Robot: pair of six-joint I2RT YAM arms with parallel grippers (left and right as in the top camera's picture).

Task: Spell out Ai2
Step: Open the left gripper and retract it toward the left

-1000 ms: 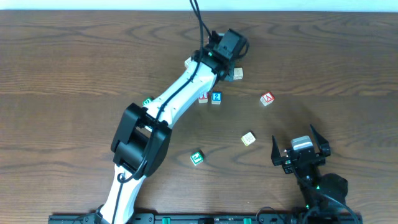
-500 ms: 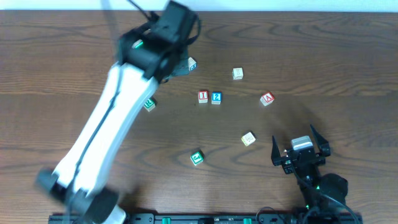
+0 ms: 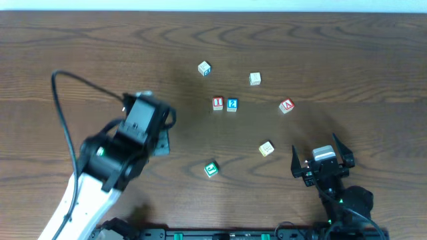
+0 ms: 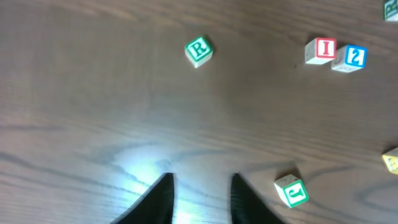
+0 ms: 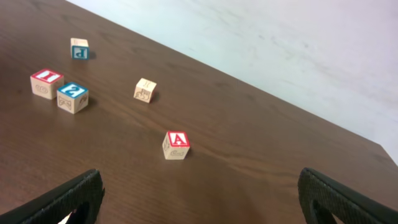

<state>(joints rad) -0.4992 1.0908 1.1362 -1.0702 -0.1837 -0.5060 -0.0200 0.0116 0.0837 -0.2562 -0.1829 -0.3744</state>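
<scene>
Since the earlier overhead frames the left arm (image 3: 107, 160) has swung away from the top centre of the picture and now lies in the lower left. It has left a blue-lettered cube (image 3: 204, 68) alone at upper centre.

As for the word, two of its three pieces look set. The I cube (image 3: 217, 103) and the 2 cube (image 3: 231, 104) stand side by side and touching, just right of centre, with I on the left. The A cube (image 3: 286, 106) is not in line yet: it lies slightly turned, well apart to the right of the 2. It would need to go to the left side of the I, so I judge the task roughly two thirds done.

The left gripper (image 4: 200, 199) hangs over bare table (image 4: 93, 124) with its fingers partly apart and nothing between them; a green R cube (image 4: 199, 51) sits ahead of it, untouched. The right gripper (image 5: 199, 186) rests at the lower right of the overhead frame with its fingers spread wide. It is empty, with the A cube in front of it.
</scene>
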